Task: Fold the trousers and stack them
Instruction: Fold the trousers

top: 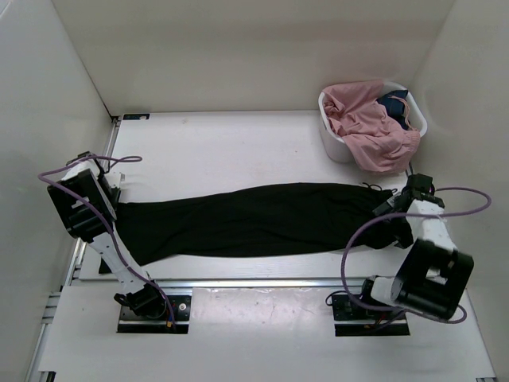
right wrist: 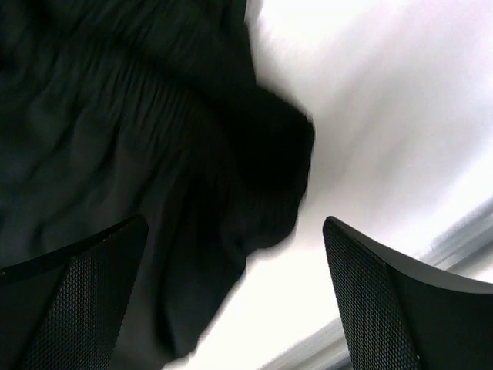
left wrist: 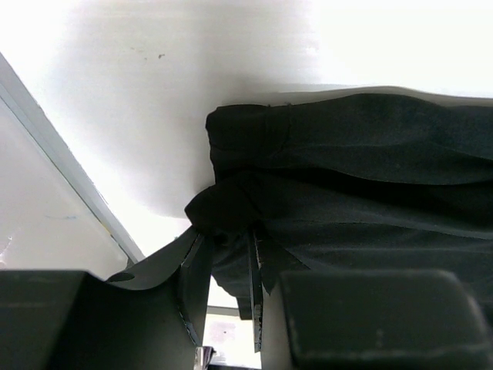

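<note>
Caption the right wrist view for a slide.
Open right gripper over the bunched end of the black trousers on the white table.

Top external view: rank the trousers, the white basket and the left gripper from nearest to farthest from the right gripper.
1. trousers: their right end lies directly under the right gripper.
2. white basket: behind it, far right.
3. left gripper: far left, at the trousers' other end.

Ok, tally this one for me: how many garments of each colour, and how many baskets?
Black trousers: 1
Pink garment: 1
Dark blue garment: 1
White basket: 1
Total: 4
</note>
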`<state>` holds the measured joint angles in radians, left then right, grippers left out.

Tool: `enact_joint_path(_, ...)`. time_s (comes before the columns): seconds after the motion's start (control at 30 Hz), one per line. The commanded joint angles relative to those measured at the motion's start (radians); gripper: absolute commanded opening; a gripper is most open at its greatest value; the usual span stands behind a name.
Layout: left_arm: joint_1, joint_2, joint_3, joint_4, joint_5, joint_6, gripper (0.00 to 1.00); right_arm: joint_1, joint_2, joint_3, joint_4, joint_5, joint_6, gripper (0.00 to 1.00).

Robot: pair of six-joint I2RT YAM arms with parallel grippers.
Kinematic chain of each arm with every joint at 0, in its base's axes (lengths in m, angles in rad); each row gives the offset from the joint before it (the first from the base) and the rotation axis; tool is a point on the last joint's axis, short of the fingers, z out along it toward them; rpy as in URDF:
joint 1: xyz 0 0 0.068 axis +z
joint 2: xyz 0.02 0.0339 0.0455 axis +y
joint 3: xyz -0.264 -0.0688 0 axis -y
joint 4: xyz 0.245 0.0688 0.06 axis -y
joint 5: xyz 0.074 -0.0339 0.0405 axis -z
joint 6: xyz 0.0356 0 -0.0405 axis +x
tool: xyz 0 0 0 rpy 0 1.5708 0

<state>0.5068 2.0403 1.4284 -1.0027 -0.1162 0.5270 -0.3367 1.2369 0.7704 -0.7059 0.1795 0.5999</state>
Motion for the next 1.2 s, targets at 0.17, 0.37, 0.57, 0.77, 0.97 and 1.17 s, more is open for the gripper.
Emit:
enact_joint_path(0.17, 0.004, -0.015, -0.037, 0.021, -0.049, 0.014, 0.35, -0.082, 0.28, -0.023, 0.272, -0.012, -0.002, 0.99)
enact_joint_path(0.37, 0.004, -0.015, -0.028, 0.012, -0.04, 0.005, 0.35, -0.104, 0.309, -0.059, 0.436, -0.067, 0.035, 0.82)
enact_joint_path(0.57, 0.004, -0.015, -0.019, 0.012, -0.019, 0.005, 0.35, -0.114, 0.34, -0.059, 0.52, -0.068, 0.058, 0.23)
enact_joint_path(0.77, -0.017, -0.035, -0.019, 0.003, 0.027, 0.005, 0.36, -0.156, 0.279, -0.059, 0.493, -0.022, 0.045, 0.0)
enact_joint_path(0.97, -0.106, -0.071, 0.009, -0.031, 0.134, -0.015, 0.41, -0.144, 0.029, 0.071, 0.278, 0.168, -0.026, 0.0)
enact_joint_path(1.17, -0.188, -0.005, 0.082, -0.05, 0.177, -0.044, 0.41, 0.171, -0.137, 0.185, 0.145, 0.395, -0.199, 0.0)
